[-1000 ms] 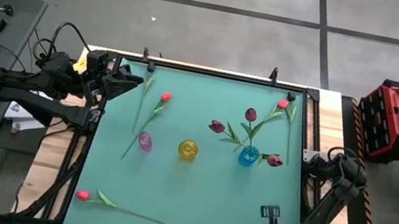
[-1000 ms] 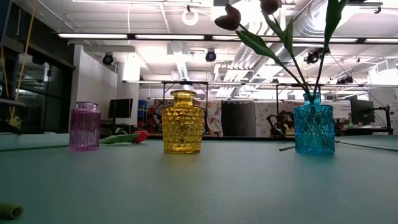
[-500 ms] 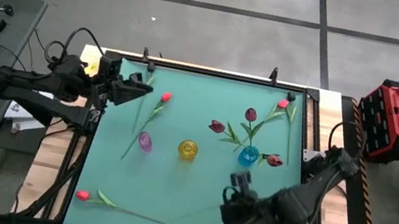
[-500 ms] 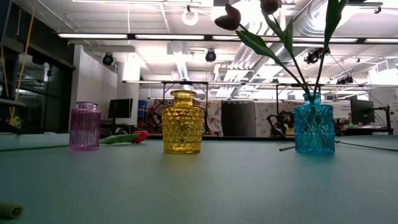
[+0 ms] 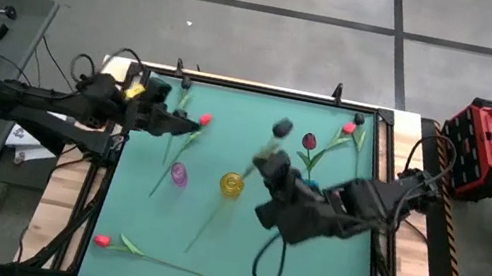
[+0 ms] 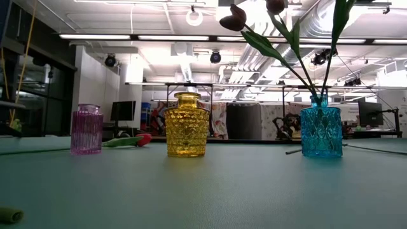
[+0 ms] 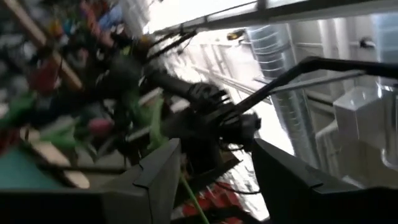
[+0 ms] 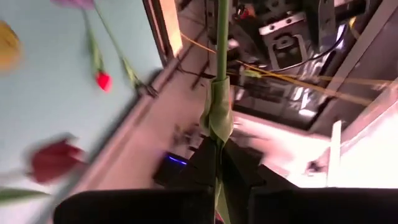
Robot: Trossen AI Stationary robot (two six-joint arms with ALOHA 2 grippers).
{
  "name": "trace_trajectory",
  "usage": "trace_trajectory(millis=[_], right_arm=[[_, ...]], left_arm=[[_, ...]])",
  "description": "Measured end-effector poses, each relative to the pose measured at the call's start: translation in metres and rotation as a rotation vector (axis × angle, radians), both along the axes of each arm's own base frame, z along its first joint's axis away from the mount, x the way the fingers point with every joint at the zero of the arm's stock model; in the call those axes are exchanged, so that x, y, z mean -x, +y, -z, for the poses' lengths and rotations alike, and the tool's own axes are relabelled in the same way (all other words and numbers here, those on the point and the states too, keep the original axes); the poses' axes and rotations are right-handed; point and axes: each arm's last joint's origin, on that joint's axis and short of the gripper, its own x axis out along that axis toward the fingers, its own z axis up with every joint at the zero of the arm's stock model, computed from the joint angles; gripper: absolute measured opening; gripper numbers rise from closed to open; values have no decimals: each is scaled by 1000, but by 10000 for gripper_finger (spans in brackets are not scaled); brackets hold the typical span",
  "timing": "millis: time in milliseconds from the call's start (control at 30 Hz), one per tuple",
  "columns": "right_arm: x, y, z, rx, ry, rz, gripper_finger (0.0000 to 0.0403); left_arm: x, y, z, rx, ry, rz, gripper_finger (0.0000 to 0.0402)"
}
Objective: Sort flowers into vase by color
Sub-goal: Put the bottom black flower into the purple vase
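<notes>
My right gripper (image 5: 259, 166) hangs over the table's middle, above the yellow vase (image 5: 231, 185), shut on a long-stemmed tulip (image 5: 211, 218) with a blurred dark head (image 5: 282, 126). My left gripper (image 5: 189, 124) is open by the head of a red tulip (image 5: 204, 121) that lies on the mat near the pink vase (image 5: 178, 175). The blue vase (image 6: 321, 132) holds dark maroon tulips (image 6: 237, 18). Another red tulip (image 5: 102, 240) lies at the near left corner, and one (image 5: 349, 129) at the far right. My right gripper pinches the tulip's green stem (image 8: 219, 155) between its two fingers, just beside a wrapped leaf (image 8: 217, 118). The fingers lie across the stem. The flower is lifted clear of the mat and its stem slants toward the near left.
The three vases stand in a row across the middle of the green mat (image 5: 324, 274). A black frame (image 5: 265, 89) rims the table. A dark-headed tulip lies by the left gripper. The near half of the mat holds only the red tulip.
My right arm has swung fast from the near right corner toward the table's middle and far side, carrying the tulip over the yellow vase. My left gripper has moved rightward toward the red tulip's head.
</notes>
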Motion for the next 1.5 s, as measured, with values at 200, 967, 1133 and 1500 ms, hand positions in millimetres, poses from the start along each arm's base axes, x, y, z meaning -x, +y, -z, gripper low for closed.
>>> trace_trajectory(millis=[200, 967, 1133, 1500], right_arm=[[-17, -19, -7, 136, 36, -24, 0], [-44, -23, -2, 125, 4, -112, 0], [-59, -20, 11, 122, 19, -126, 0], [-66, -19, 14, 116, -1, -118, 0]], left_arm=[[-31, -3, 14, 260, 55, 77, 217], [-67, -25, 31, 497, 48, 240, 221], [-66, -34, 31, 488, 46, 242, 221], [-64, -45, 31, 447, 46, 263, 203]])
